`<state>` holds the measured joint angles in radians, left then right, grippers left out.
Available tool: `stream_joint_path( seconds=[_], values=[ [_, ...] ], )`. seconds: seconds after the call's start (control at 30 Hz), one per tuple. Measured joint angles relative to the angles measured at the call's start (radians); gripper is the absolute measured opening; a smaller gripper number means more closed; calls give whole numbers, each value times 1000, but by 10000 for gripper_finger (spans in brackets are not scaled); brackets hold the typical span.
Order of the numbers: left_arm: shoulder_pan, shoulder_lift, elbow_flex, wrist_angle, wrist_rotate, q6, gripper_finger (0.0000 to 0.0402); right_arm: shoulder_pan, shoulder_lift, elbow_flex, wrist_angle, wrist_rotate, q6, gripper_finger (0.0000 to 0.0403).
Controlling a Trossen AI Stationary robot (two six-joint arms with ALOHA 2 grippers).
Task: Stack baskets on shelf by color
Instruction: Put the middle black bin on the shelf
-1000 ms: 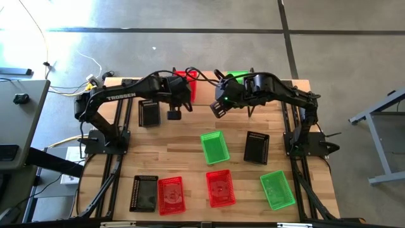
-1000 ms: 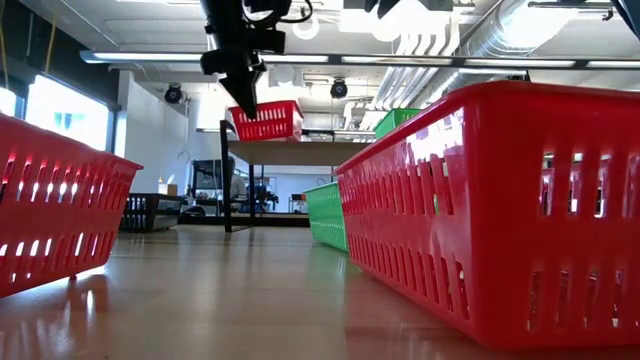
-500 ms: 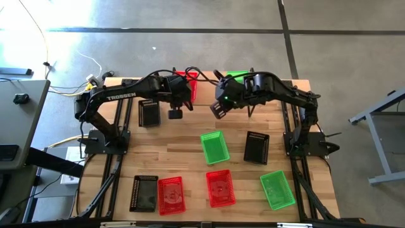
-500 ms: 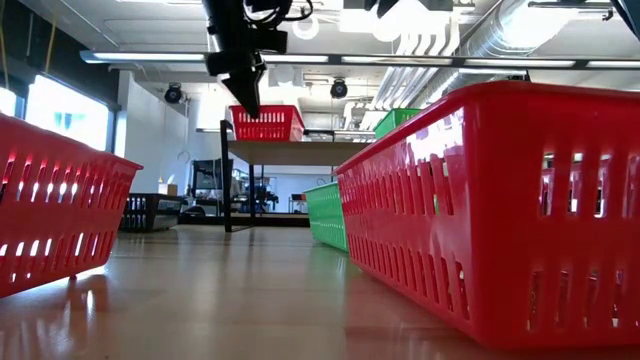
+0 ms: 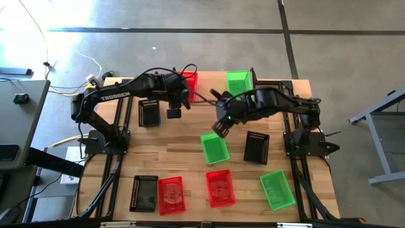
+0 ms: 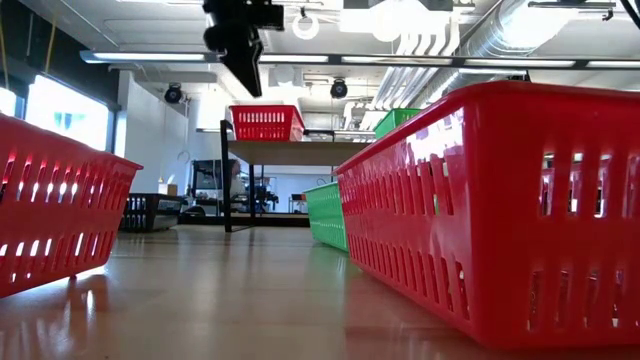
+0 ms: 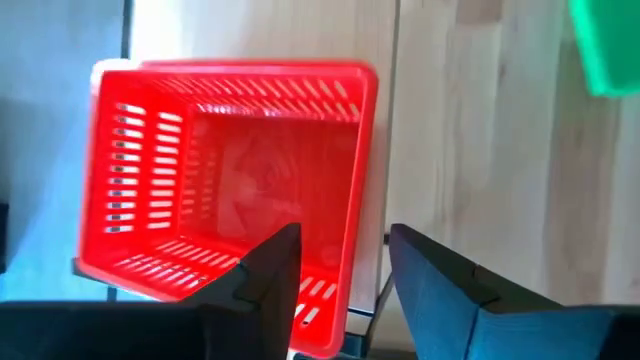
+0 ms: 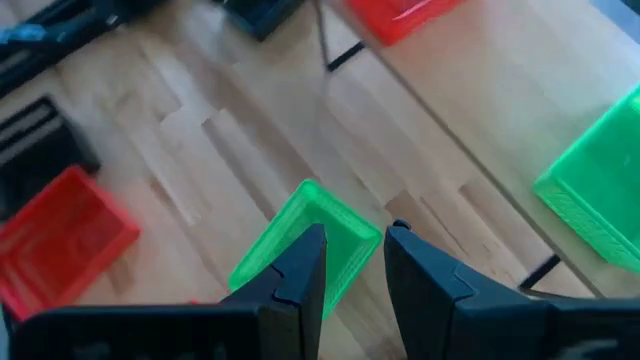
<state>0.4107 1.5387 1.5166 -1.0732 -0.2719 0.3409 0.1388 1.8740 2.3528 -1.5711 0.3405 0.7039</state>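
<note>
— Starting at the left: what of the left gripper?
— Hangs over the left end of the shelf, fingers apart, clamping nothing. Looks down into a red basket standing on the plank there, one long rim showing in the gap between the fingers.
— Worth sending after another basket?
— Probably not. Sits well apart from the green ones on the table; nearest to it down there, only a black basket.
— Moving right, then: the right gripper?
— Hovers over the middle of the table, just on the near side of the shelf. Fingers a little apart, empty.
— And the thing to fetch?
— Most likely the loose green basket, lying on the table just past the fingertips, toward the near edge. Long axis running far-to-near, slightly skewed; far short end closest to the gripper.
— So which way to go?
— Down and a touch nearward, by the look of it. Either straddle that far short wall or turn the wrist for a long one. Clearly the nearer arm for this.
— Where to carry it?
— Back to the shelf's right part, into the shelved green basket. Lies behind the gripper and a bit right, long axis likewise far-to-near, so little turning called for.
</note>
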Motion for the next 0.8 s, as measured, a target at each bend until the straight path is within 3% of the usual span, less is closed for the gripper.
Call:
stream_joint_path(
  seconds=[0.17, 0.37, 0.8],
  values=[
    [-2, 0, 101, -70, 0, -26, 148, 60, -2, -8, 3, 0, -50, 92],
    [-18, -2, 184, -151, 0, -43, 146, 108, -2, -116, 0, -29, -113, 92],
    [-59, -61, 190, -206, 0, -146, 145, 170, -79, -465, 0, -217, -86, 92]
  ],
)
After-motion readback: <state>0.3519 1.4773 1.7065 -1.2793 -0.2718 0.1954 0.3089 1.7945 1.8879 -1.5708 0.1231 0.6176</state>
